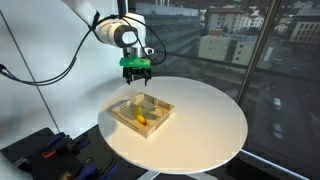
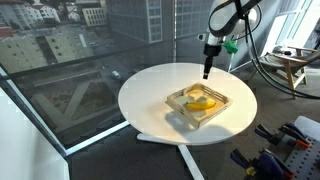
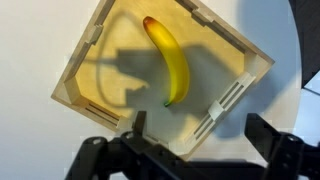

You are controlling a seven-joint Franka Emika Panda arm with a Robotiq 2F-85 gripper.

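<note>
A yellow banana (image 3: 170,63) lies inside a shallow wooden tray (image 3: 90,48) on a round white table (image 1: 205,115). The banana shows in both exterior views (image 1: 142,119) (image 2: 202,104), and so does the tray (image 1: 162,107) (image 2: 222,100). My gripper (image 3: 195,125) hangs above the tray's far edge with its fingers spread wide and nothing between them. In the exterior views the gripper (image 1: 137,72) (image 2: 207,72) is well above the table, clear of the tray.
The white table (image 2: 150,100) stands next to large windows with a city view. Tools lie on a work surface by the table. A wooden chair (image 2: 295,70) stands behind the arm.
</note>
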